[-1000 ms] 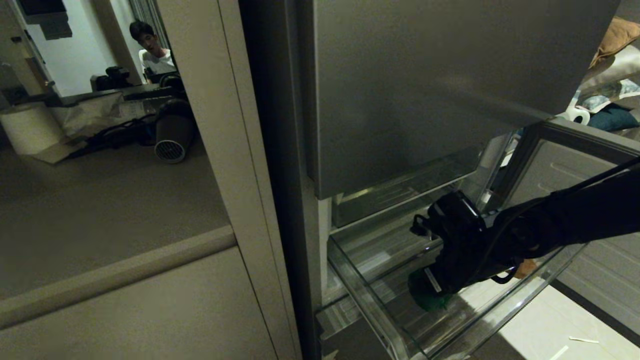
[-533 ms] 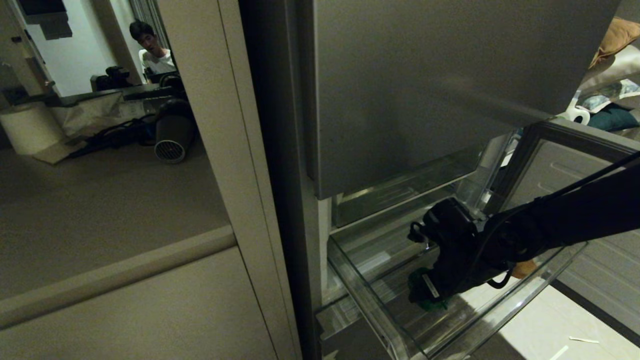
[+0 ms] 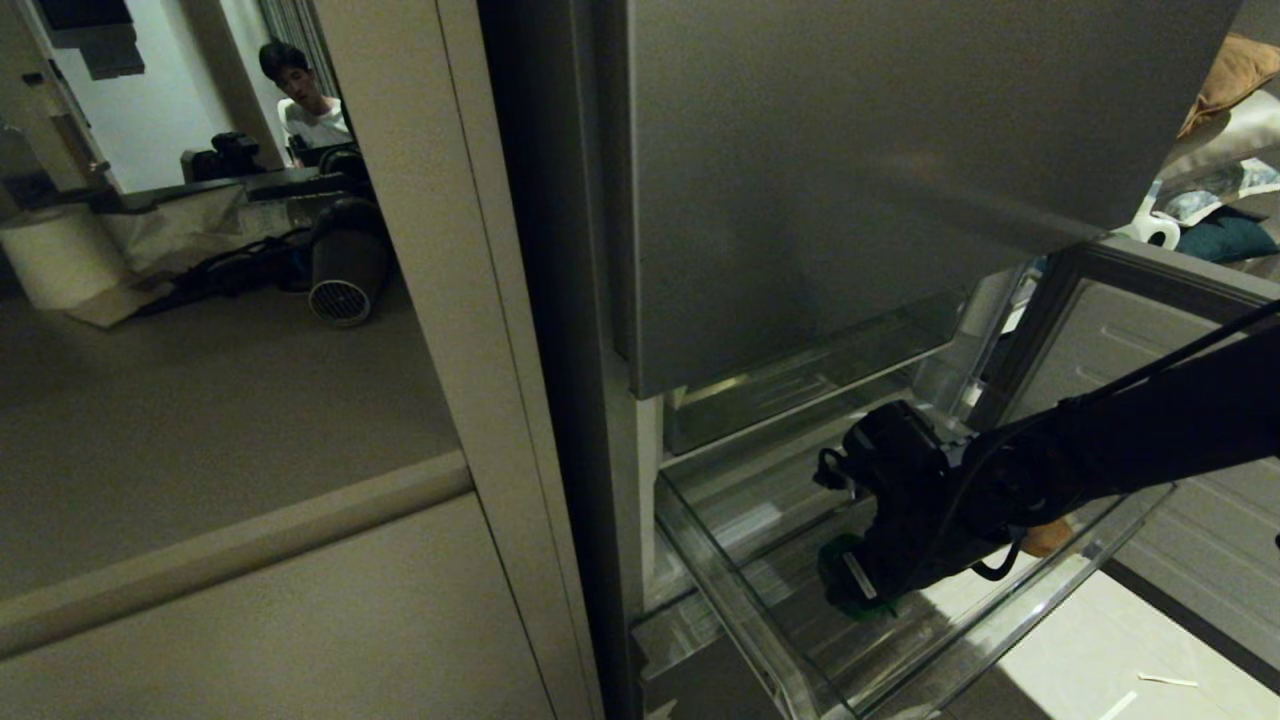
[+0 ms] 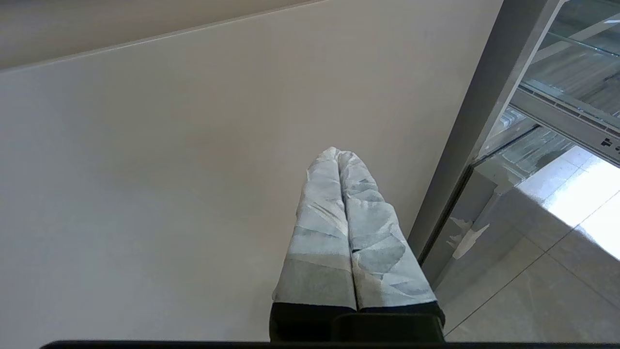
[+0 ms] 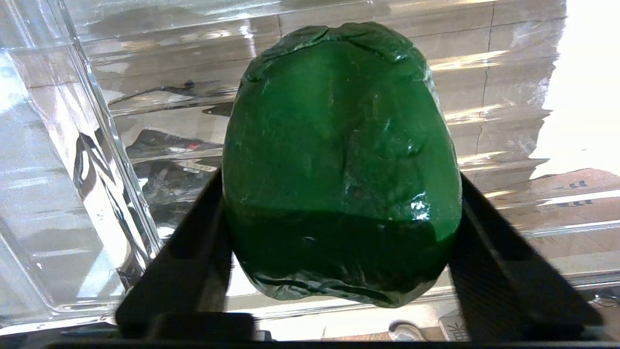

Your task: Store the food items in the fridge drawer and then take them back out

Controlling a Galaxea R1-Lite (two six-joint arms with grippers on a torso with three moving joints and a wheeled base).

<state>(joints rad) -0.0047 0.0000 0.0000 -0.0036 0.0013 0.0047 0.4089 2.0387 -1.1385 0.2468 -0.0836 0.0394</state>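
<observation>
The clear plastic fridge drawer (image 3: 740,610) stands pulled out below the grey door. My right gripper (image 3: 852,588) reaches down into it at its left part. Its black fingers (image 5: 193,242) press against both sides of a glossy, rounded green food item (image 5: 339,145), which rests on the ribbed floor by the drawer's clear side wall (image 5: 97,145). Only a bit of that green item (image 3: 862,604) shows under the hand in the head view. A tan-brown lump (image 3: 1045,538) peeks out behind my right arm, further right in the drawer. My left gripper (image 4: 337,156) hangs shut and empty beside a beige panel.
The grey steel door panel (image 3: 850,180) hangs over the drawer's back. A second clear bin (image 3: 800,385) sits above and behind it. An open lower door (image 3: 1150,340) stands at the right. A beige cabinet (image 3: 250,600) fills the left; a person (image 3: 300,95) sits far back.
My right arm has sunk a little deeper into the drawer, and its fingers have closed in onto the green item. The left arm has not moved.
</observation>
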